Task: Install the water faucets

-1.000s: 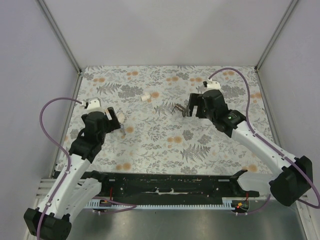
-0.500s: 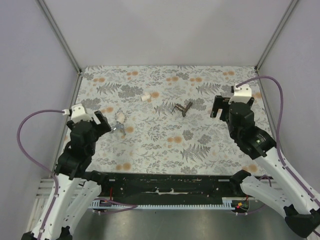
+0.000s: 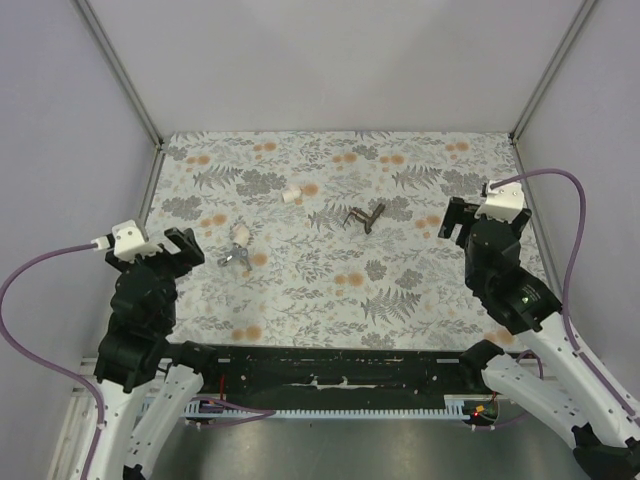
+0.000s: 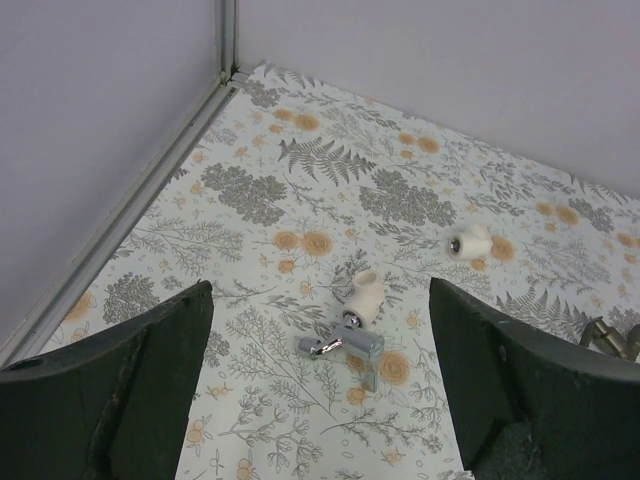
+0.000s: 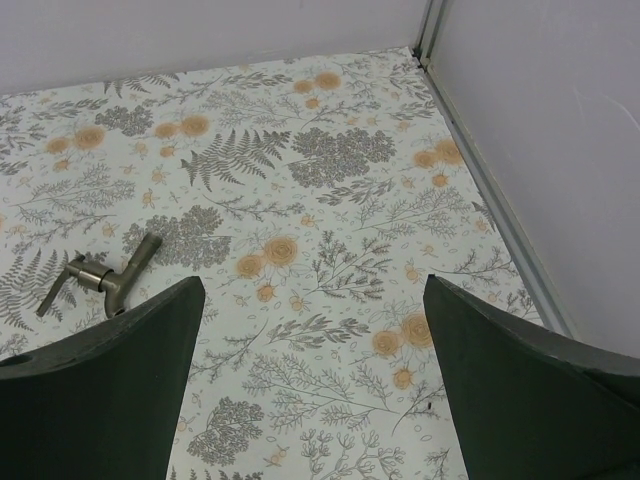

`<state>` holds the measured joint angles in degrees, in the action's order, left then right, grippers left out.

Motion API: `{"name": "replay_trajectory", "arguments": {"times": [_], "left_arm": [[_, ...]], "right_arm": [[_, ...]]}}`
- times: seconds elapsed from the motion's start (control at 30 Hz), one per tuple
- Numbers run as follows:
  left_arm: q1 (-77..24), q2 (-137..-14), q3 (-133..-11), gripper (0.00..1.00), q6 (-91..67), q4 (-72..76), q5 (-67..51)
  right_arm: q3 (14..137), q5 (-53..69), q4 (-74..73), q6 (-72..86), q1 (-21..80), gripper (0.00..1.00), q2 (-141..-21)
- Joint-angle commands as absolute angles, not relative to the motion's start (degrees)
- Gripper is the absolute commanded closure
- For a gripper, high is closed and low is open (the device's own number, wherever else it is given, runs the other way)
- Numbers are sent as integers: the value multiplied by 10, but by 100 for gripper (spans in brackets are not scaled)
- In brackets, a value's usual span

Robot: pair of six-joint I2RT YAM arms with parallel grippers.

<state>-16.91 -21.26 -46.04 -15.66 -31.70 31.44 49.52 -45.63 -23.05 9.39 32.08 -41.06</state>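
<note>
Both arms have drawn back toward the near edge, away from the parts. The left hand [image 3: 184,247] and right hand [image 3: 456,218] stand wide open and hold nothing. The chrome tap [image 4: 341,345] lies on the counter [image 3: 420,290] with a white fitting [image 4: 365,294] touching it, seemingly joined. The darker tap [image 5: 101,275] lies alone, well apart from the other white fitting [image 3: 292,194], so that pair probably still needs joining
</note>
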Motion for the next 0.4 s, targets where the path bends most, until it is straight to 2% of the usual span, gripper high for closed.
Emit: {"name": "replay_trajectory", "arguments": {"times": [0.0,0.37], "left_arm": [[-171,-198,-454,7,-127,-284,337],[-171,-179,-432,7,-119,-272,360]], "right_arm": [[498,-475,-203,105,321,2,-418],[490,-467,-178,86,321,2,-418]]}}
